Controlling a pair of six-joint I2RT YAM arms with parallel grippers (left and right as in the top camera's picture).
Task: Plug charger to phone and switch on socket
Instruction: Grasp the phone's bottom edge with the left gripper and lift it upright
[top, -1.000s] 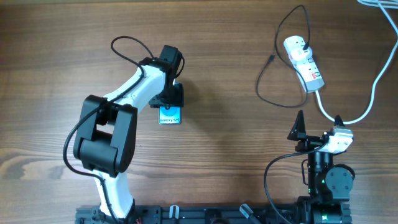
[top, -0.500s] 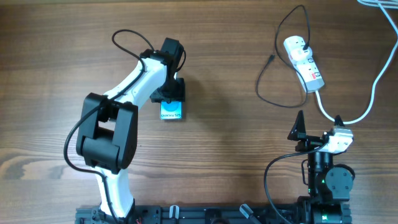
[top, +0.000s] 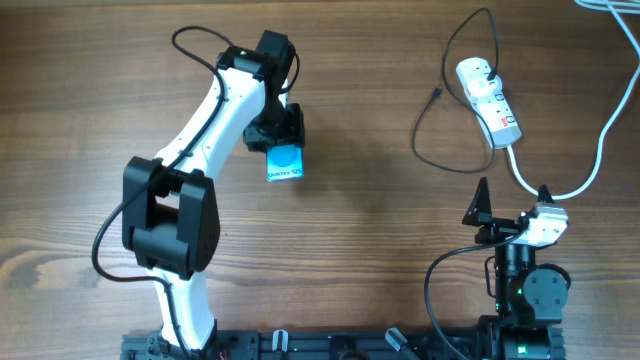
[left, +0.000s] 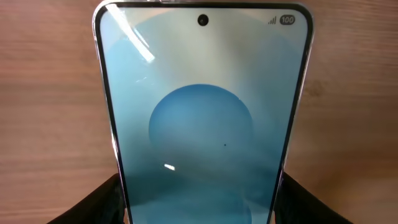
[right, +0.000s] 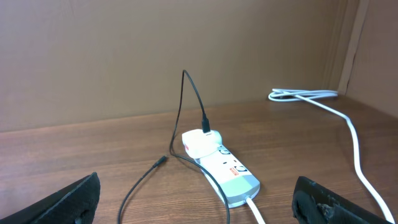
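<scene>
The phone (top: 285, 163), teal screen with "Galaxy S25" text, is held in my left gripper (top: 277, 135) left of the table's middle. In the left wrist view the phone (left: 202, 118) fills the frame, both black fingers pressed on its sides at the bottom. The white socket strip (top: 489, 102) lies at the far right with the charger's white adapter (top: 474, 72) plugged in. Its thin black cable (top: 432, 150) loops on the table, with the connector tip (top: 437, 94) lying free. My right gripper (top: 480, 208) is open and empty near the front edge, facing the socket (right: 222, 167) and the cable tip (right: 160, 161).
The socket's thick white cord (top: 590, 160) runs from the strip to the right and off the far right corner; it also shows in the right wrist view (right: 348, 134). Bare wooden table lies between the phone and the socket.
My left gripper has carried the phone slightly right and toward the far side, rotating it a little. The right arm, socket and cable have not moved.
</scene>
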